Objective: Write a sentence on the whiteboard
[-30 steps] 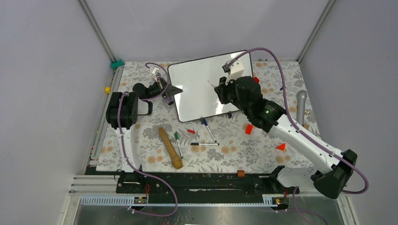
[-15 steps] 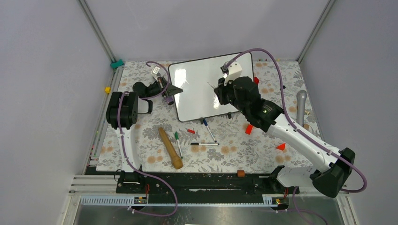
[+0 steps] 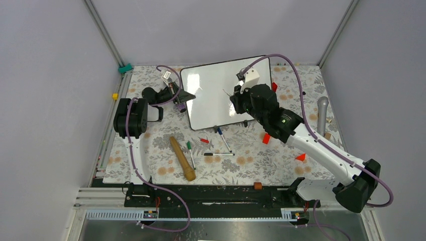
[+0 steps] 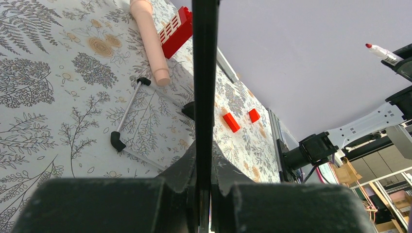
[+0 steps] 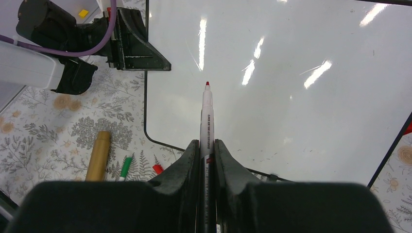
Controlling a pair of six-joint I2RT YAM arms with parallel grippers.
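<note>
A: Two grips to log. Left fingers (image 4: 182, 167) are clamped on the left edge of the whiteboard (image 3: 216, 95), which stands tilted up at the back middle of the table (image 3: 241, 168). Right fingers (image 5: 184, 162) are closed around a red marker (image 5: 206, 111), cap off, tip aimed at the board's left part.

B: Sentence?

A: No sentence visible, the board is blank. The tip looks well short of the surface, but I can't tell for sure.

B: Risks?

A: My guess is that too hard a press makes the board swing or slide. It's pinched at one edge only and sits on small feet. Too light a press and the strokes skip. The marker could also slip back through the fingers, since only its barrel is held. Starting too far left might bump the left fingers.

B: Clutter?

A: In front of the board lie a wooden stick (image 3: 182, 158), green marker (image 3: 190, 153), blue marker (image 3: 223, 139), black pen (image 3: 219, 154) and red bits (image 3: 265, 138). The blue marker is closest to the board's lower edge. A microphone (image 3: 322, 111) sits far right. Nothing is between the tip and the board, and the right arm passes above the red bits.
</note>
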